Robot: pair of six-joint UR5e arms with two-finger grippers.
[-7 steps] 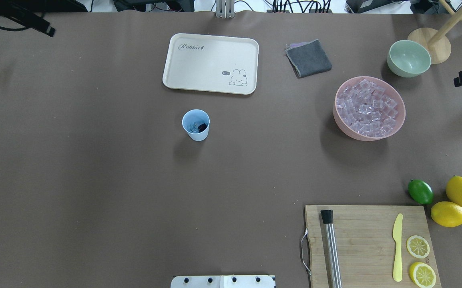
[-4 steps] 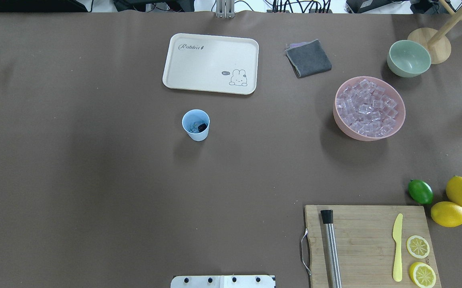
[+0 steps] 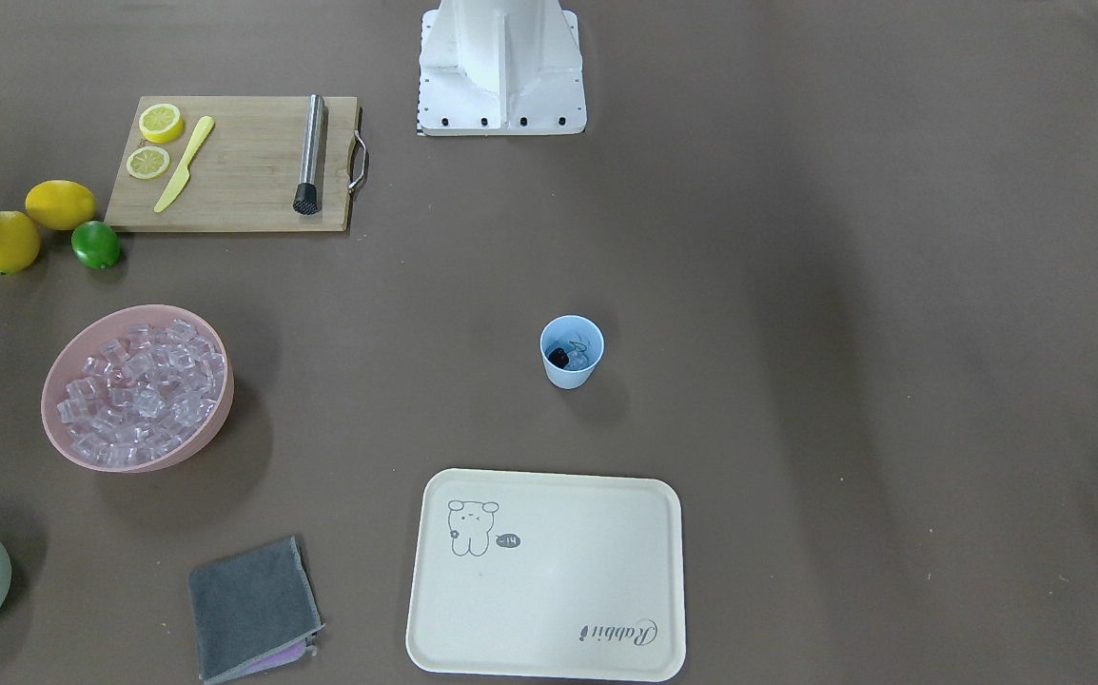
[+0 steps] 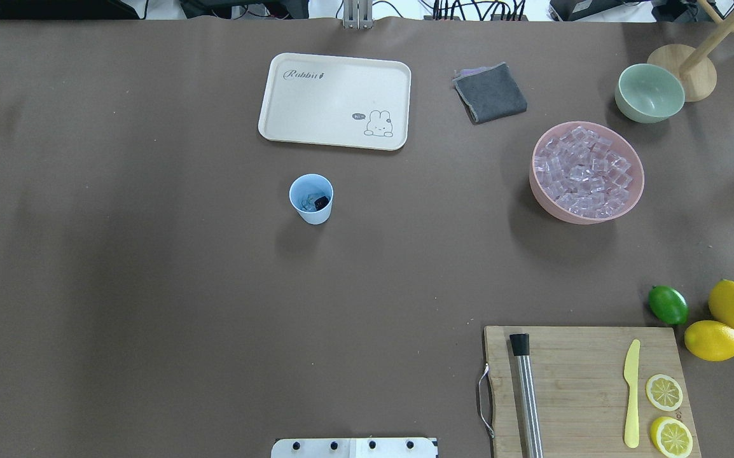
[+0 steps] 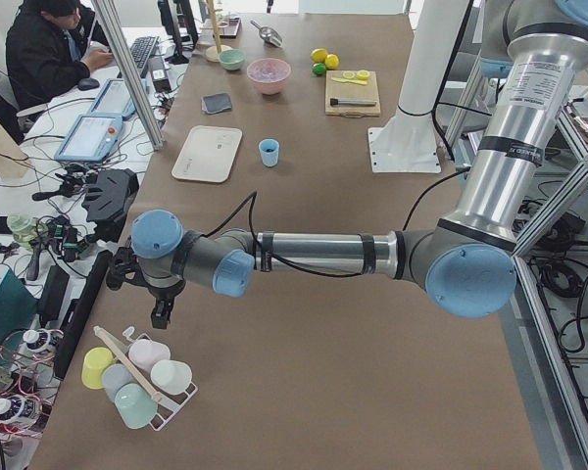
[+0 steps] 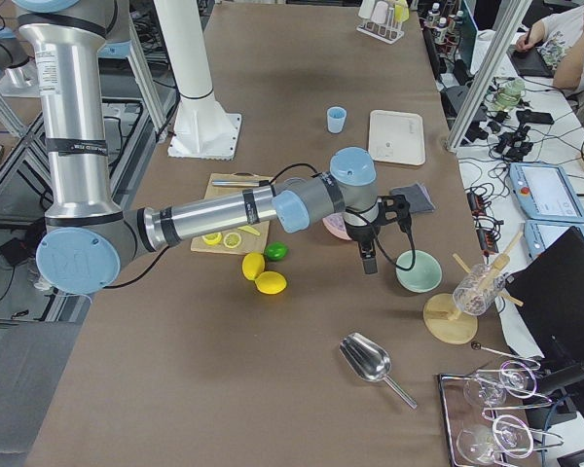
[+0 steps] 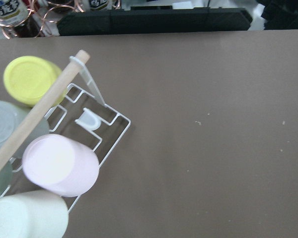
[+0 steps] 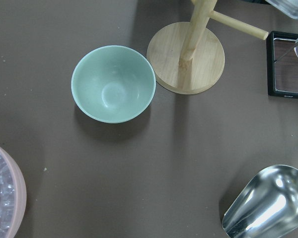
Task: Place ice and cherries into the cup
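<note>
The light blue cup (image 4: 311, 198) stands upright mid-table, in front of the tray; it also shows in the front-facing view (image 3: 572, 352). Inside it lie a dark cherry (image 4: 321, 203) and some clear ice (image 4: 307, 203). More ice (image 4: 584, 170) fills the pink bowl (image 4: 635, 191) at the right. Neither gripper shows in the overhead view. My left gripper (image 5: 161, 313) hangs over a cup rack on the table's left end. My right gripper (image 6: 368, 261) hangs beside the pale green bowl (image 6: 418, 271). Both are open.
A cream tray (image 4: 335, 100) and a grey cloth (image 4: 490, 93) lie behind the cup. A cutting board (image 4: 586, 388) holds a muddler, a yellow knife and lemon slices. A lime (image 4: 668, 305) and two lemons sit beside it. A metal scoop (image 8: 265, 208) and a wooden stand (image 8: 186, 57) are at the far right.
Both arms have drawn outward and left the overhead view's left and right edges. The cup and its contents have not moved.
</note>
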